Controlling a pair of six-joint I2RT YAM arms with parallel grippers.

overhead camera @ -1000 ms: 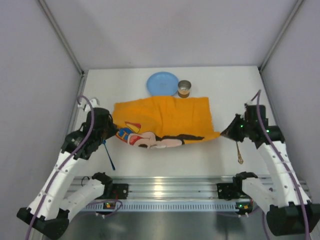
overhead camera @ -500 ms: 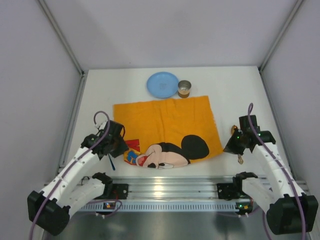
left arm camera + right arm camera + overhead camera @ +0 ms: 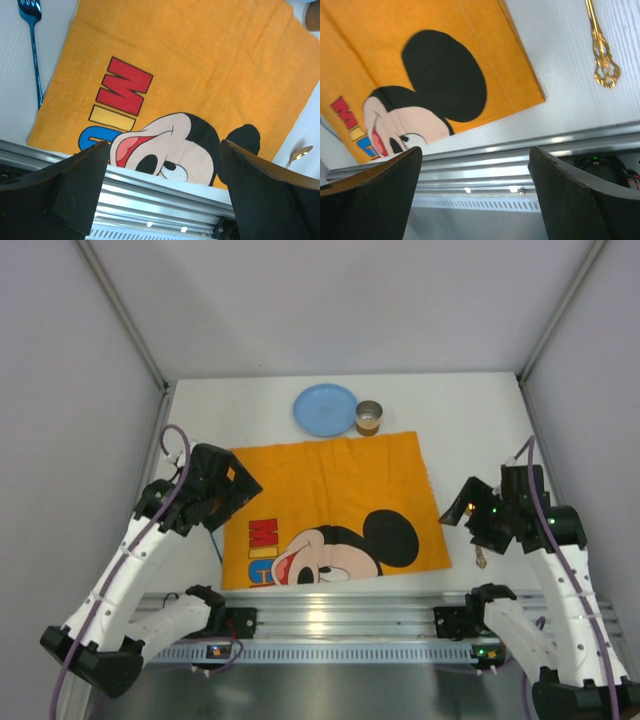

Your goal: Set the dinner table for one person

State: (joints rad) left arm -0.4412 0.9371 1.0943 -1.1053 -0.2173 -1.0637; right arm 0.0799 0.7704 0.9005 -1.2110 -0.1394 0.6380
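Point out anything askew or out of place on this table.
The orange cloth lies slightly crooked, its far edge sloping against the edge of the table. The blue plate and tin sit beyond it, and the fork and spoon lie off either side, so nothing is on it yet.

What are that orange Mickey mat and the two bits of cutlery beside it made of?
Orange mat: woven cloth, matte, with visible weave and creases.
Blue fork: likely metal with a glossy blue coating.
Gold spoon: shiny, probably gold-toned metal, with an ornate handle.

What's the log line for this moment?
cloth flat on table; left fingers open, empty; right fingers open, empty; plate, can beyond cloth; fork left, spoon right
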